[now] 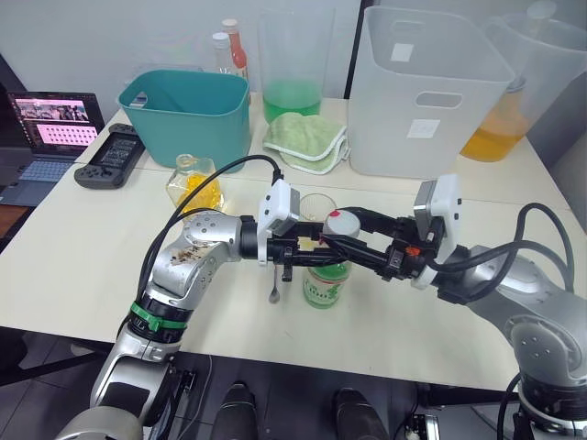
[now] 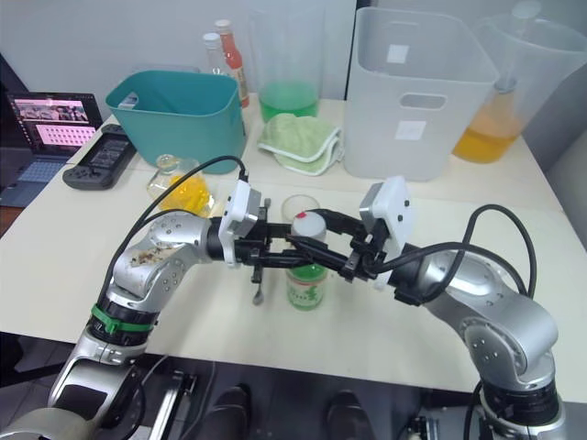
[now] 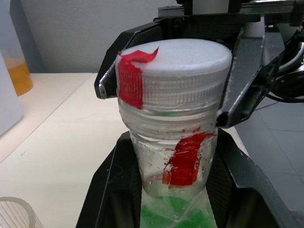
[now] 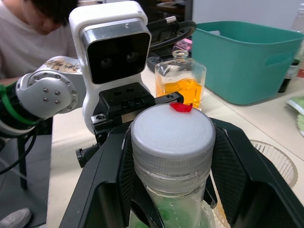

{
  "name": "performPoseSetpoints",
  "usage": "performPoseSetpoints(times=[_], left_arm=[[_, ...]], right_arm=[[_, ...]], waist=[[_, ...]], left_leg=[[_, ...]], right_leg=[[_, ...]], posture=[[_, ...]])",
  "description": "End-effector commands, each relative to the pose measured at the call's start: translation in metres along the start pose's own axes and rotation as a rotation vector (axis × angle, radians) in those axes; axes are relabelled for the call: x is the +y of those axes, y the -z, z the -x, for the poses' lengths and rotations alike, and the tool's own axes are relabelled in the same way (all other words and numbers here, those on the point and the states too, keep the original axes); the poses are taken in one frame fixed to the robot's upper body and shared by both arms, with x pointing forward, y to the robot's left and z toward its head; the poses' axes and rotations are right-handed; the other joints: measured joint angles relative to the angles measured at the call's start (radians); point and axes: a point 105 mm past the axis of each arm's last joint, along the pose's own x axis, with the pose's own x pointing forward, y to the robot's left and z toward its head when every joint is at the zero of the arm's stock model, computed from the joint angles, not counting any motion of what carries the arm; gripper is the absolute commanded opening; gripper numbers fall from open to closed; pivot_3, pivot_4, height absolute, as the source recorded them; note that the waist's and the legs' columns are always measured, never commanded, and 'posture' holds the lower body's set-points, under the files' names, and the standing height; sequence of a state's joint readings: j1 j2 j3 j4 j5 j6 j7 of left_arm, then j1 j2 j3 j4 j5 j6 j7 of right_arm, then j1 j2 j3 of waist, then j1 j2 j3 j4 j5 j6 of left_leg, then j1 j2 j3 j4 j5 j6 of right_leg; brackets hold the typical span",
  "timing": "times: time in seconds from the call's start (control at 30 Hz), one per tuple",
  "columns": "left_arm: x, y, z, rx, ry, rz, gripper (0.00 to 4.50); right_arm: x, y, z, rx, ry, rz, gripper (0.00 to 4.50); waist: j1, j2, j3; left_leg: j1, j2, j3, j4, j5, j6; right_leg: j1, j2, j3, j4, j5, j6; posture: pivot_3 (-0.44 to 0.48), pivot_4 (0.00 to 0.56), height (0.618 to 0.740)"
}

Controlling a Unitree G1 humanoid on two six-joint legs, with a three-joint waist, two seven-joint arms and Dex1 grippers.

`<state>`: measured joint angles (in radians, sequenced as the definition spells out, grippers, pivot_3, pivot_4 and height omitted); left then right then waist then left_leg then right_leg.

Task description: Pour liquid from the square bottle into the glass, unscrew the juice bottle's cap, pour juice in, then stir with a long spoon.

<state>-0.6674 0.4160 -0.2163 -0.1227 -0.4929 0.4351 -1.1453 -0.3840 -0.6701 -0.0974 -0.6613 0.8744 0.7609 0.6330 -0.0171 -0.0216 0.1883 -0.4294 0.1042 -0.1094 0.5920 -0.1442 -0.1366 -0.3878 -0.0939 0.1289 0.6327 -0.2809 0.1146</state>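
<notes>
The juice bottle (image 1: 326, 282), holding green liquid, stands upright near the table's front edge. Its white cap (image 1: 342, 221) carries red tape. My left gripper (image 3: 173, 190) is shut on the bottle's neck just below the cap. From the other side, my right gripper (image 4: 172, 156) is shut on the cap, one finger on each side. The glass (image 1: 316, 206) stands just behind the bottle. The square bottle (image 1: 194, 183) with orange liquid stands further left, by the teal bin. A long spoon (image 1: 274, 282) lies on the table below my left gripper.
A teal bin (image 1: 188, 105), a tall pitcher of green liquid (image 1: 292, 73), a green cloth (image 1: 305, 140), a white bin (image 1: 426, 92) and an orange-filled pitcher (image 1: 514, 92) line the back. A laptop (image 1: 50, 128) and a black controller (image 1: 110, 156) sit far left. A person (image 4: 28, 28) sits nearby.
</notes>
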Motion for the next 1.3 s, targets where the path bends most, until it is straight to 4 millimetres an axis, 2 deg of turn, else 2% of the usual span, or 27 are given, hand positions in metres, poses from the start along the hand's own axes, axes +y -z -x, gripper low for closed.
performPoseSetpoints(times=[0.03, 0.2, 0.37, 0.43, 0.5, 0.6, 0.73, 0.83, 0.93, 1.1, 1.3], left_arm=[[0.001, -0.001, 0.002, 0.018, -0.017, -0.021, 1.35], [0.0, -0.001, 0.004, 0.025, -0.025, -0.024, 1.35], [-0.001, 0.001, 0.006, 0.034, -0.04, -0.022, 1.35], [-0.002, 0.001, 0.007, 0.036, -0.047, -0.021, 1.35], [-0.002, 0.002, 0.008, 0.039, -0.051, -0.02, 1.35], [-0.003, 0.003, 0.009, 0.046, -0.063, -0.025, 1.35], [-0.003, 0.003, 0.009, 0.046, -0.066, -0.025, 1.35], [-0.005, 0.005, 0.008, 0.039, -0.057, -0.011, 1.35], [-0.002, 0.006, 0.006, 0.037, -0.053, -0.008, 1.35], [0.002, 0.006, 0.005, 0.03, -0.052, -0.006, 1.35], [0.001, 0.006, -0.002, 0.015, -0.023, 0.004, 1.35]], right_arm=[[0.002, -0.001, 0.007, 0.047, -0.181, 0.031, 1.74], [-0.011, 0.003, 0.01, 0.12, -0.36, 0.08, 1.74], [-0.023, -0.004, 0.007, 0.105, -0.475, 0.103, 1.74], [-0.025, -0.007, 0.007, 0.111, -0.508, 0.092, 2.78], [-0.026, -0.01, 0.007, 0.117, -0.527, 0.091, 3.38], [-0.029, -0.026, 0.007, 0.08, -0.505, 0.122, 4.42], [-0.029, -0.035, 0.009, 0.058, -0.479, 0.131, 4.47], [-0.022, -0.038, 0.014, 0.044, -0.334, 0.121, 4.47], [-0.014, -0.036, 0.015, 0.033, -0.179, 0.109, 4.47], [-0.004, -0.03, 0.013, 0.041, -0.024, 0.084, 4.47], [-0.002, -0.024, 0.012, 0.05, 0.068, 0.06, 4.47]], waist=[[0.0, 0.0, 0.0], [-0.001, 0.0, 0.0], [-0.001, 0.0, 0.0], [-0.001, 0.0, 0.0], [-0.001, 0.0, 0.0], [-0.003, 0.0, 0.0], [-0.004, 0.0, 0.0], [0.0, 0.0, 0.0], [0.002, 0.0, 0.0], [-0.001, 0.0, 0.0], [0.001, 0.0, 0.0]], left_leg=[[0.0, 0.0, 0.0, 0.0, 0.0, 0.0], [0.0, 0.0, 0.0, 0.0, 0.0, 0.0], [0.0, 0.0, 0.0, -0.001, 0.0, 0.0], [0.0, 0.0, 0.0, -0.001, 0.0, 0.0], [0.0, 0.0, 0.0, -0.001, 0.0, 0.0], [0.0, 0.0, 0.0, -0.001, 0.0, 0.0], [0.0, 0.0, 0.0, -0.001, 0.0, 0.0], [0.0, 0.0, 0.0, -0.001, 0.0, 0.0], [0.0, 0.0, 0.0, -0.001, 0.0, 0.0], [0.0, 0.0, 0.0, 0.0, 0.0, 0.0], [0.0, 0.0, 0.0, 0.0, 0.001, 0.0]], right_leg=[[0.0, 0.0, 0.0, 0.0, 0.0, 0.0], [0.0, 0.0, 0.0, -0.001, 0.0, 0.0], [0.0, 0.0, -0.001, -0.001, 0.0, 0.0], [0.0, 0.0, -0.001, -0.001, 0.0, 0.0], [0.0, 0.0, -0.001, -0.001, 0.0, 0.0], [0.0, 0.0, -0.001, -0.001, 0.0, 0.0], [0.0, 0.0, -0.001, 0.0, 0.0, 0.0], [0.0, 0.0, -0.001, 0.0, 0.0, 0.0], [0.0, 0.0, -0.002, 0.0, 0.0, 0.0], [0.0, 0.0, -0.002, 0.001, 0.0, 0.0], [0.0, 0.0, -0.002, 0.001, 0.0, 0.0]], posture=[[0.0, 0.15, 0.734], [0.0, 0.15, 0.734], [0.0, 0.15, 0.734], [0.0, 0.15, 0.734], [0.0, 0.15, 0.734], [0.0, 0.15, 0.734], [0.0, 0.15, 0.734], [0.0, 0.15, 0.734], [0.0, 0.15, 0.734], [0.0, 0.15, 0.734], [0.0, 0.15, 0.734]])
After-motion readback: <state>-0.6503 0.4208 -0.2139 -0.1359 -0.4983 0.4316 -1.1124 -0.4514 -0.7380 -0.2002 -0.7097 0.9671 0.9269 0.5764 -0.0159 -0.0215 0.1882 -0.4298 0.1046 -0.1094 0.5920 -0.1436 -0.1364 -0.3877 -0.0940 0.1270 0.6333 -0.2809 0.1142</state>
